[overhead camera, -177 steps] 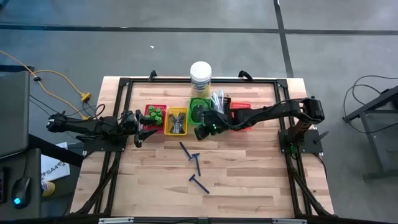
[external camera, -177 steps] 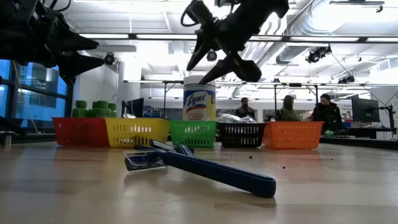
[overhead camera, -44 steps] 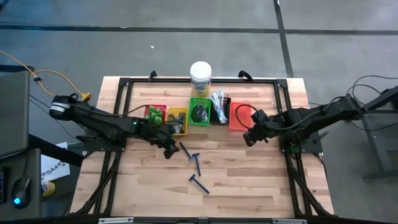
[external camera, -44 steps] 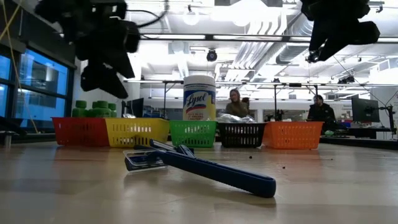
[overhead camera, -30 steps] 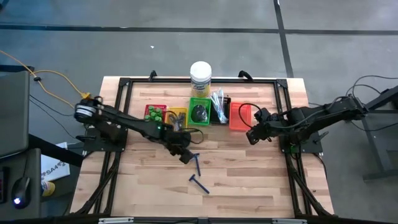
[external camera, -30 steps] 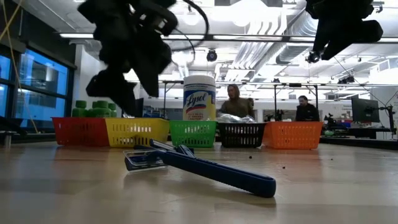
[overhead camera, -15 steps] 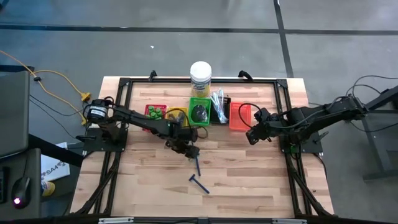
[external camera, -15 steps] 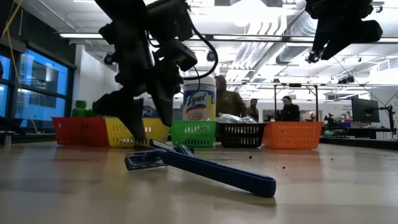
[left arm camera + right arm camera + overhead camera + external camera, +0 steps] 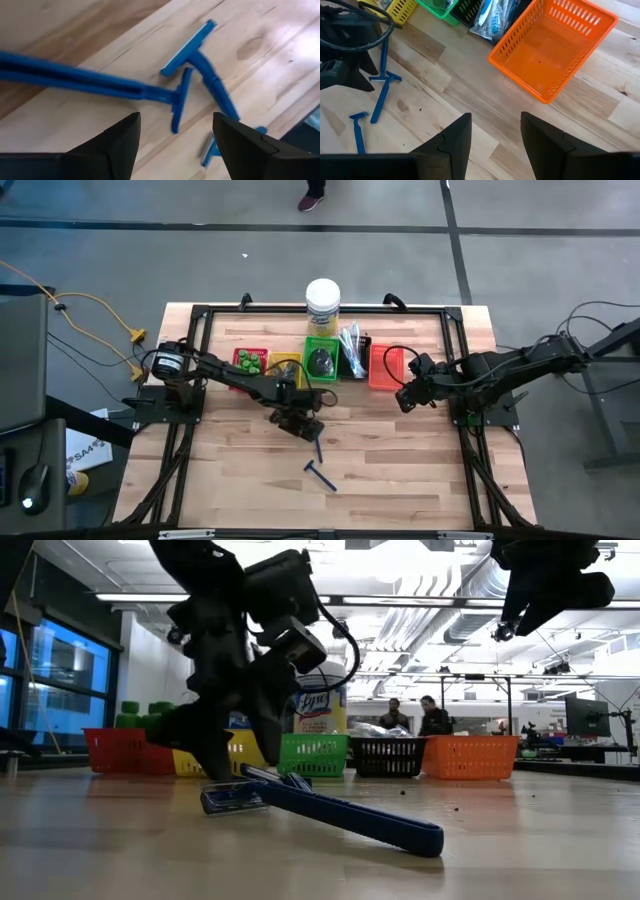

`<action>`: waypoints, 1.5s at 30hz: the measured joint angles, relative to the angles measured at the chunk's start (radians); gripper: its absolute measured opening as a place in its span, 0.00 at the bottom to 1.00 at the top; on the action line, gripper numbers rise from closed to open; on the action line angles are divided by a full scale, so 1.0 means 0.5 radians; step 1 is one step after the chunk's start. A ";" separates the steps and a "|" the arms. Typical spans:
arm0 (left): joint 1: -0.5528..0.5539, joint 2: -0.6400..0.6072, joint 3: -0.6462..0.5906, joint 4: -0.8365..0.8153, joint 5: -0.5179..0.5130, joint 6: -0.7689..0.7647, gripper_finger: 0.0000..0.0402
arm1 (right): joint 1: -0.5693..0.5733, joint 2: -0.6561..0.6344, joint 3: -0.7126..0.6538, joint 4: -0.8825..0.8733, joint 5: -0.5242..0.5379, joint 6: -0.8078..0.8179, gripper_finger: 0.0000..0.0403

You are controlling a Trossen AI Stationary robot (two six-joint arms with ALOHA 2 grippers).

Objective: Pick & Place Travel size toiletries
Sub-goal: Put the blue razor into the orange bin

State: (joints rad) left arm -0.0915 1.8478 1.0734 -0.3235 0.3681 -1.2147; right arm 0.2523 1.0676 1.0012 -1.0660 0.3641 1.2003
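Three dark-blue razors (image 9: 319, 446) lie on the bare wood of the table (image 9: 400, 470), in front of the row of small trays. Compared with half a second before, the left gripper (image 9: 297, 423) has come lower and a little nearer to the razors, and now it stands just over the rearmost one with its fingers (image 9: 117, 145) spread wide, one on each side of the razor's head, holding nothing. The right gripper (image 9: 404, 399) has not moved; it hangs in the air beside the orange tray (image 9: 388, 366), its fingers partly apart and empty. In the left wrist view the rearmost razor's (image 9: 95, 82) long thin handle comes in from the left edge, beyond the left finger's tip, its short crosswise head at the end toward the other two razors. All are plain blue, T-shaped.
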 joint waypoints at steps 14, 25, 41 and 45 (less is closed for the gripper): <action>0.026 0.009 -0.001 0.077 -0.003 -0.006 0.60 | 0.000 0.000 0.000 -0.005 0.001 -0.002 0.40; 0.026 0.029 -0.006 0.075 0.028 -0.036 0.38 | 0.001 0.000 0.000 -0.018 0.001 -0.032 0.40; 0.026 0.033 -0.008 0.069 0.023 -0.034 0.18 | 0.001 0.000 0.000 -0.021 0.001 -0.041 0.40; 0.026 0.033 -0.008 0.069 0.021 -0.015 0.13 | 0.001 0.000 0.000 -0.024 0.000 -0.041 0.40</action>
State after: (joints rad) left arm -0.0784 1.8645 1.0695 -0.2890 0.3786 -1.2221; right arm 0.2527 1.0676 1.0012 -1.0782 0.3643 1.1797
